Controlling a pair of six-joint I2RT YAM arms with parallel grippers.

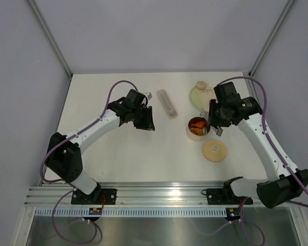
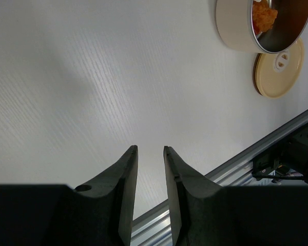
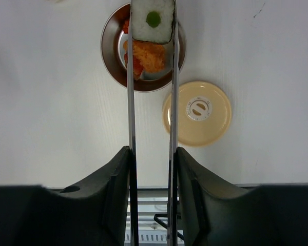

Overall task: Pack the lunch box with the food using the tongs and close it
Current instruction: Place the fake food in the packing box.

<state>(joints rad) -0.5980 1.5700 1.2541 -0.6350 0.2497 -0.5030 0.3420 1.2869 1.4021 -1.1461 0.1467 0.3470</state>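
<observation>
The lunch box (image 3: 113,56) is a round steel-lined container with orange food (image 3: 146,55) inside; the top view shows it right of centre (image 1: 189,130). Its flat tan lid (image 3: 197,113) lies on the table beside it, nearer the arm bases (image 1: 215,150). My right gripper (image 3: 151,149) is shut on the thin silver tongs (image 3: 131,102). The tong tips pinch a white piece with a green dot (image 3: 153,20) over the box's far rim. My left gripper (image 2: 150,147) stands open at a narrow gap, with nothing in it, left of the box (image 2: 241,31).
A pale yellow-green plate (image 1: 197,97) with a beige bun-like lump (image 1: 200,84) sits behind the lunch box. A pale translucent oblong case (image 1: 167,104) lies mid-table between the arms. The metal rail (image 1: 159,193) runs along the near edge.
</observation>
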